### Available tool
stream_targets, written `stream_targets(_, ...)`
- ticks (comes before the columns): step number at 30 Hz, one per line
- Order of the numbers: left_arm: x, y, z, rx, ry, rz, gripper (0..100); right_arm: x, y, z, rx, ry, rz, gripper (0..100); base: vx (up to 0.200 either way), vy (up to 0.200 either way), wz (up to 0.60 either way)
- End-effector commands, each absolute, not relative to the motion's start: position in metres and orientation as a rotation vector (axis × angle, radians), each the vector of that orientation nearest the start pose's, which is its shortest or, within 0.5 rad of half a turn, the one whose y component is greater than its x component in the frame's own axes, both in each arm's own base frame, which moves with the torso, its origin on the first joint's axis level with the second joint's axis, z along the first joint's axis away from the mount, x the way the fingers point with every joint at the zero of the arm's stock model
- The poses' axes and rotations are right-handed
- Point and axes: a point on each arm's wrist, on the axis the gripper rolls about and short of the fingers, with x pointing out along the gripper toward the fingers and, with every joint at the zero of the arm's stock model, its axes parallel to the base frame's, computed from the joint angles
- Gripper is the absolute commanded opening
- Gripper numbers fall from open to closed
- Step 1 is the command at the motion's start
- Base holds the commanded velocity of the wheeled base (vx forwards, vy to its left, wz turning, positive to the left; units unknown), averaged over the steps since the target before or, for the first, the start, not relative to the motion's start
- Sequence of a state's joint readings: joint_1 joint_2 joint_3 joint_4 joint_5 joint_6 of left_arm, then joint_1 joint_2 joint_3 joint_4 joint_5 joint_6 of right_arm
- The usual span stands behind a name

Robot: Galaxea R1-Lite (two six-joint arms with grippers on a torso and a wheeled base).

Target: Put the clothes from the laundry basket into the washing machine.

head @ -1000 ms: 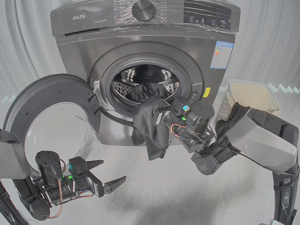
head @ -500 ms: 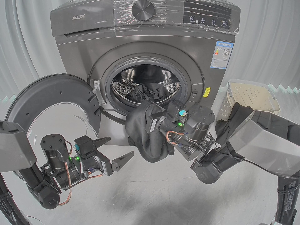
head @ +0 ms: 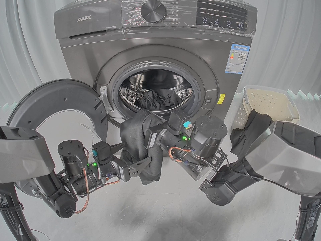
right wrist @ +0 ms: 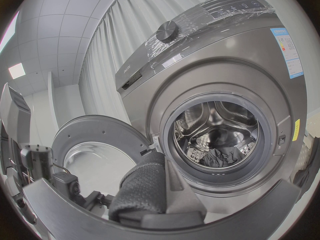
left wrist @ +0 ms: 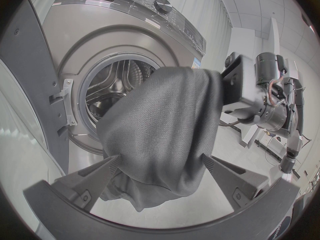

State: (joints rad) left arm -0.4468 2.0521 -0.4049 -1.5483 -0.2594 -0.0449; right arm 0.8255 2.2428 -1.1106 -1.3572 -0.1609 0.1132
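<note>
Dark grey knit, the garment (head: 135, 131) looks light, limp and apt to slip, so we judge a bunched fold the surest hold. It hangs just in front of the washing machine (head: 87, 57), outside the drum. The right gripper (head: 147, 137) is clamped on its upper part. The left gripper (head: 131, 156) stands spread, one finger either side of the hanging lower part, not yet closed on it.

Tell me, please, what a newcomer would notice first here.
A dark garment hangs from the right pincer, before the open washing machine. The open left pincer straddles its lower part. More dark clothes lie in the drum, and a dark cloth drapes over the laundry basket at the robot's right.
</note>
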Motion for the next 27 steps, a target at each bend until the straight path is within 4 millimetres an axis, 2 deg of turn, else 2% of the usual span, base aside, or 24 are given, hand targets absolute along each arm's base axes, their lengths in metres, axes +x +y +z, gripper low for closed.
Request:
stream_targets(1, 0.283, -0.142, 0.066, -0.034, 0.122, -0.701, 100, 0.29, 0.315, 0.133, 0.222, -0.169, 0.682, 0, 0.0, 0.0, 0.0)
stream_targets(6, 0.293, -0.148, 0.063, -0.035, 0.106, -0.698, 100, 0.284, 0.317, 0.132, 0.221, -0.16, 0.697, 0, 0.0, 0.0, 0.0)
stream_targets(12, 0.318, -0.155, 0.059, -0.061, 0.067, -0.635, 100, 0.272, 0.317, 0.136, 0.231, -0.15, 0.718, 0, 0.0, 0.0, 0.0)
stream_targets(19, 0.333, -0.159, 0.054, -0.068, 0.045, -0.592, 100, 0.267, 0.316, 0.137, 0.239, -0.15, 0.725, 0, 0.0, 0.0, 0.0)
stream_targets(20, 0.333, -0.159, 0.054, -0.068, 0.043, -0.591, 0, 0.267, 0.316, 0.137, 0.239, -0.15, 0.725, 0, 0.0, 0.0, 0.0)
stream_targets(27, 0.336, -0.159, 0.059, -0.09, 0.026, -0.567, 0, 0.272, 0.307, 0.131, 0.226, -0.124, 0.698, 0, 0.0, 0.0, 0.0)
